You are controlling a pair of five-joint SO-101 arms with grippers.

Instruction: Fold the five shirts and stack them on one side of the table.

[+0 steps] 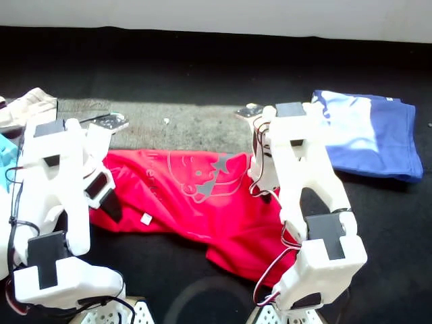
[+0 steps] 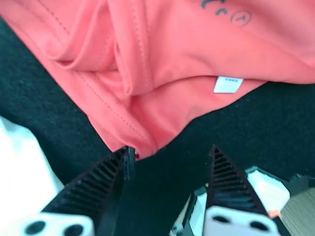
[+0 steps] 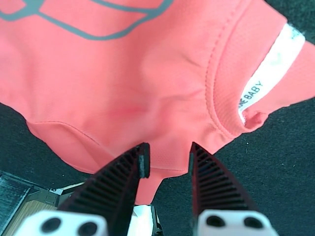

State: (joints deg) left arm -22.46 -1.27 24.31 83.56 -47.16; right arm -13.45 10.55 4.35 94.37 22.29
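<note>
Nearest the arms' bases, the red shirt (image 1: 196, 196) is spread, crumpled, across the black table (image 1: 202, 67). At its hem end, near the white tag (image 2: 227, 84), the left gripper (image 2: 171, 151) is held with jaws wide apart and nothing grasped; one fingertip is seen at the shirt's edge. At its collar end, the right gripper (image 3: 168, 148) is held with jaws narrowly parted over the shirt's edge, not clamped on it. Beyond the red shirt, on the right arm's side, a folded blue shirt (image 1: 368, 138) is laid. Beyond it on the left arm's side, a pale shirt (image 1: 27, 108) is bunched.
</note>
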